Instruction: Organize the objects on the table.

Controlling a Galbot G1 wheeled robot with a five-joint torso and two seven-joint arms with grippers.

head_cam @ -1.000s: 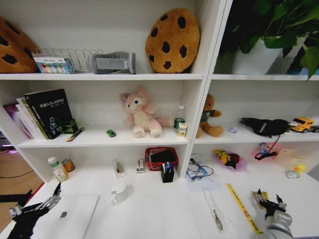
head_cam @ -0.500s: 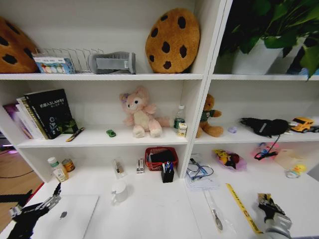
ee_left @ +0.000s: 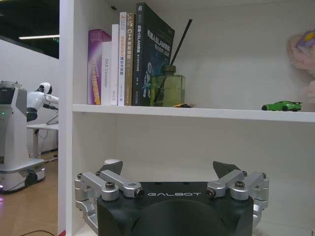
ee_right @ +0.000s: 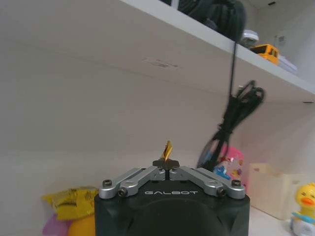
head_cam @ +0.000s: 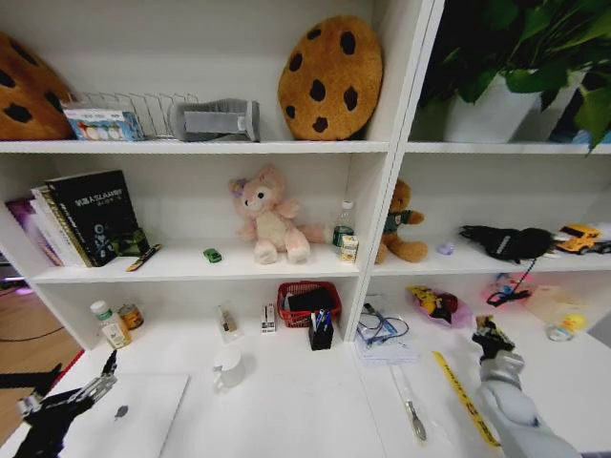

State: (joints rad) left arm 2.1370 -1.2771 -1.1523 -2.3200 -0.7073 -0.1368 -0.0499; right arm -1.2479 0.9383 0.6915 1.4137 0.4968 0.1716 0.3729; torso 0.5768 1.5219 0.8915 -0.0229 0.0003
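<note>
A red mesh basket (head_cam: pixel 307 302) is sitting on the white table (head_cam: pixel 296 401), holding a dark flat item, with a black pen cup (head_cam: pixel 321 334) of pens touching its front. Right of the basket, the right gripper (head_cam: pixel 487 336) is hovering above the table, its fingers pinched shut on a small yellow scrap (ee_right: pixel 168 149). Left of the basket, the left gripper (head_cam: pixel 74 391) is spread open and holding nothing, beside the thin silver laptop (head_cam: pixel 129 415). Above the basket, a tiny green toy car (head_cam: pixel 212 255) is resting on the shelf.

White table (head_cam: pixel 305 401), silver laptop (head_cam: pixel 129 412), white mug (head_cam: pixel 227 365), yellow ruler (head_cam: pixel 464 398)
</note>
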